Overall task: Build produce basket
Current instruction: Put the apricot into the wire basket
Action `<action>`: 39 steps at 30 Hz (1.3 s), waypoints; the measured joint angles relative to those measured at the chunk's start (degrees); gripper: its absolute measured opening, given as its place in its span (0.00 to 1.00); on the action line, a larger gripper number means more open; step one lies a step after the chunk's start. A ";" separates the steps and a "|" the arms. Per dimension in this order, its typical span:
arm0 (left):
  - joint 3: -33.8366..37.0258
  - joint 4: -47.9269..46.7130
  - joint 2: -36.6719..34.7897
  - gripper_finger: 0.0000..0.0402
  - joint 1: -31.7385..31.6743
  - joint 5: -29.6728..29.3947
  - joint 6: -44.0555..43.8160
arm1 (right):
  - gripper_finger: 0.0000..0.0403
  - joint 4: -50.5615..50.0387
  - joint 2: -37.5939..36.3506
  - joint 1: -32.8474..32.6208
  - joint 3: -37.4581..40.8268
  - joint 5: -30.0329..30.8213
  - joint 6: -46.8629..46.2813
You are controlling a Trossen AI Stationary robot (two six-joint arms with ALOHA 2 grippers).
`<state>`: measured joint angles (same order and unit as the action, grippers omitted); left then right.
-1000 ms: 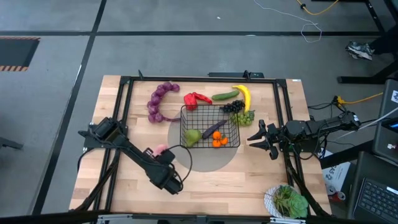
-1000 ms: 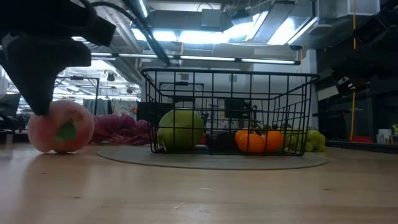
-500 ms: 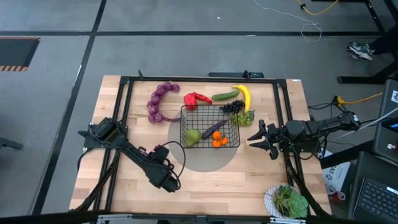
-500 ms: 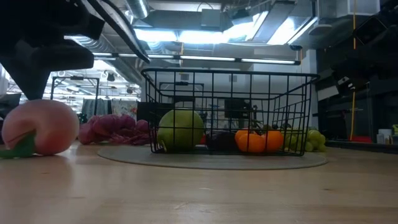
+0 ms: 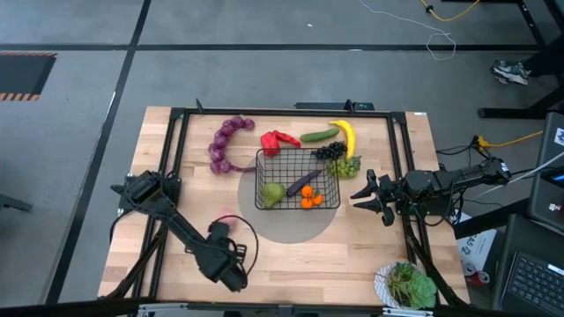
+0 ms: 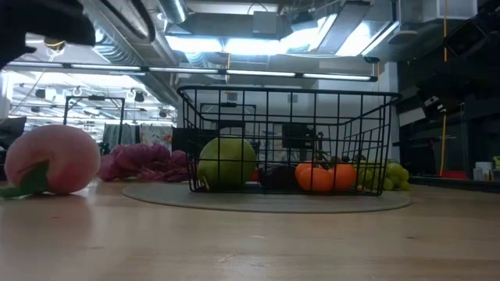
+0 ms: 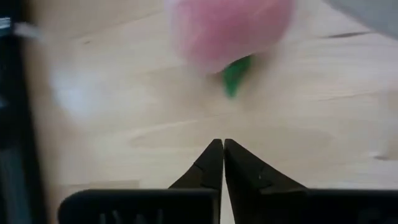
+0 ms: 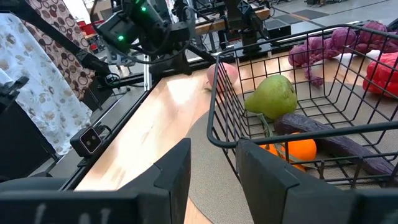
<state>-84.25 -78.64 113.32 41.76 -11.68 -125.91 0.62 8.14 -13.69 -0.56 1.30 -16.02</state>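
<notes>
High view: the left pincer (image 5: 231, 275) sits near the counter (image 5: 352, 255) front edge, well apart from the basket (image 5: 298, 179); the peach is barely discernible.

Low view: the peach (image 6: 51, 159) rests free on the counter, left of the basket.

Left wrist view: tips pressed together; spread them before straddling the blurred peach.

Right wrist view: the right pincer (image 8: 214, 163) is spread, empty, beside the basket.

From overhead I get even, soft light on the table (image 5: 291, 251) with only faint shadows. At table height, bright ceiling strip lights (image 6: 234, 43) glare behind the basket (image 6: 285, 140), leaving its wires dark. My left wrist feed is smeared: the peach (image 7: 230, 28) is a blurred pink blob. The right wrist feed is crisp, slightly bowed at its edges
</notes>
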 joint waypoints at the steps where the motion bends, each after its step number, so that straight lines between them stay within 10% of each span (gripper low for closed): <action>1: 0.00 0.60 0.25 0.04 0.27 -1.34 -0.01 | 0.32 0.00 0.00 0.02 0.00 0.00 0.00; 18: 1.95 2.60 0.68 0.37 -2.33 -4.04 -5.61 | 0.32 0.00 0.00 0.00 0.00 0.02 1.49; 39: 8.02 8.54 0.69 0.37 -4.75 -3.87 -7.07 | 0.32 0.00 0.00 0.02 0.00 0.00 1.43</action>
<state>-76.23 -70.10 114.01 37.00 -15.55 -132.97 0.62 8.14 -13.67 -0.56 1.30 -14.59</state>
